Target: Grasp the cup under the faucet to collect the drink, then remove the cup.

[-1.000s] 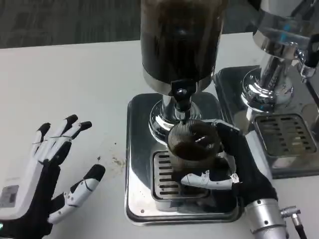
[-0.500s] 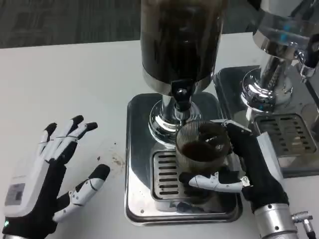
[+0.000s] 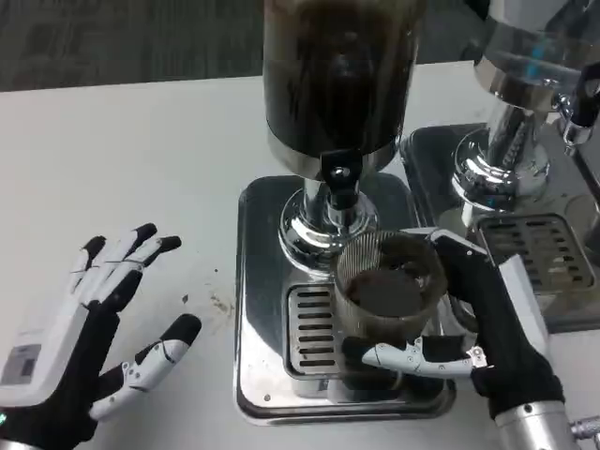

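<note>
Nearest to the camera are the two hands. The left hand (image 3: 80, 352) is held above the white table (image 3: 141, 169) with its fingers spread apart and nothing in them. The right hand (image 3: 469, 328) grasps the one cup (image 3: 389, 295): its thumb crosses the front of the cup low down, and the other fingers wrap around the right side.

The cup is ribbed and see-through, with dark drink inside. It is above the slotted grate (image 3: 314, 333) of the steel drip tray (image 3: 253, 281), a little in front and to the right of the black faucet (image 3: 339, 183). Whether its bottom touches the grate, I cannot tell.

Farther back there are two dispensers. The first dispenser (image 3: 337, 75) is full of dark liquid and carries the faucet. The second dispenser (image 3: 525, 103) stands to the right on its own tray (image 3: 539, 253).
</note>
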Action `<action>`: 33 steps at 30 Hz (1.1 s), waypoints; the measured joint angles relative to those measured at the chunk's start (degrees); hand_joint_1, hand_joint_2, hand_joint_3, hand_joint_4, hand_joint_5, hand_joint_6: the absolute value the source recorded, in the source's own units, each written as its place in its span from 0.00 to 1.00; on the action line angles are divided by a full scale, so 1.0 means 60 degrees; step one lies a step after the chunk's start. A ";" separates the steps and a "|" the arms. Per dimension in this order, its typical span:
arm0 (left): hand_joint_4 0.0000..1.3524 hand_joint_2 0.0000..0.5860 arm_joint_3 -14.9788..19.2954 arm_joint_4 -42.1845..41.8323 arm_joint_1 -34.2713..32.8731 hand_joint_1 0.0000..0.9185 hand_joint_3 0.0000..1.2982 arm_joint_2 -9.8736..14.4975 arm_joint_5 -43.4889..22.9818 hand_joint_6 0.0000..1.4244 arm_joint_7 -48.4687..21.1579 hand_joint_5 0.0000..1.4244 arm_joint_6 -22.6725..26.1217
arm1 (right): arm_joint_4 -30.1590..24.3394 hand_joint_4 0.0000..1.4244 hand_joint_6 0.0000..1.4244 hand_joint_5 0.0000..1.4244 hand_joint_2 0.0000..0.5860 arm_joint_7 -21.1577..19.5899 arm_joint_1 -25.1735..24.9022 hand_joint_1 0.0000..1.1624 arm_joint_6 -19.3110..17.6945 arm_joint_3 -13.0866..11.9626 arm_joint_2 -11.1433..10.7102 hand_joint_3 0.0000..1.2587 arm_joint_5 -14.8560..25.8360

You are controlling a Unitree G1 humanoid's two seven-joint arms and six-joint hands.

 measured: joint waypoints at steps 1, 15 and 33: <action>0.00 0.38 0.0002 -0.0020 0.0017 0.00 0.16 0.0011 -0.0035 0.00 -0.0033 0.07 -0.0004 | -0.0128 0.57 0.61 0.59 0.15 0.0089 0.0070 0.87 0.0007 0.0014 -0.0058 0.55 0.0000; 0.00 0.34 0.0208 -0.1020 0.1020 0.00 0.06 0.0980 -0.0163 0.00 -0.0715 0.01 -0.0313 | -0.1700 0.58 0.63 0.60 0.16 0.1413 0.1079 0.87 0.0323 0.0026 -0.0422 0.55 0.0589; 0.00 0.33 0.1139 -0.2794 0.3234 0.00 0.01 0.1339 0.0238 0.00 -0.0912 0.00 -0.0654 | -0.3054 0.58 0.64 0.60 0.16 0.2312 0.1809 0.87 0.0495 0.0493 -0.0593 0.55 0.0775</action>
